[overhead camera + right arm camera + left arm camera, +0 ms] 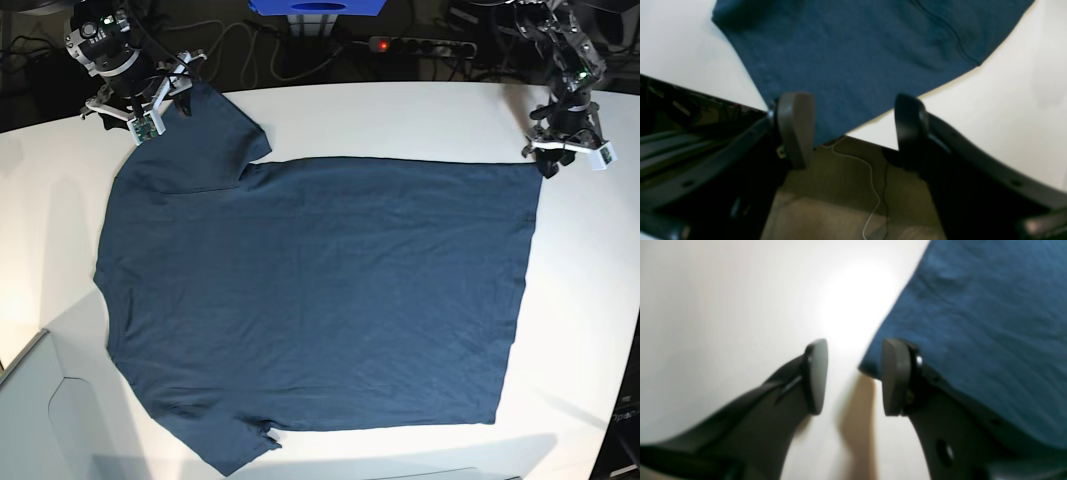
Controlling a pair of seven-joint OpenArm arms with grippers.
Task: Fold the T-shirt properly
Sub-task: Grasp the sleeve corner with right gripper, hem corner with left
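T-shirt (310, 300) spread flat across white table (400, 115) | left gripper (853, 376) jaws apart, empty, at far-right hem corner | right gripper (850, 130) jaws apart, empty, over far-left sleeve

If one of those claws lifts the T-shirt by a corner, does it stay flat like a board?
Probably not. The T-shirt lies limp with soft wrinkles, so it would likely droop and fold. It looks thin, so probably light. Pushed, it might bunch up rather than slide across the table.
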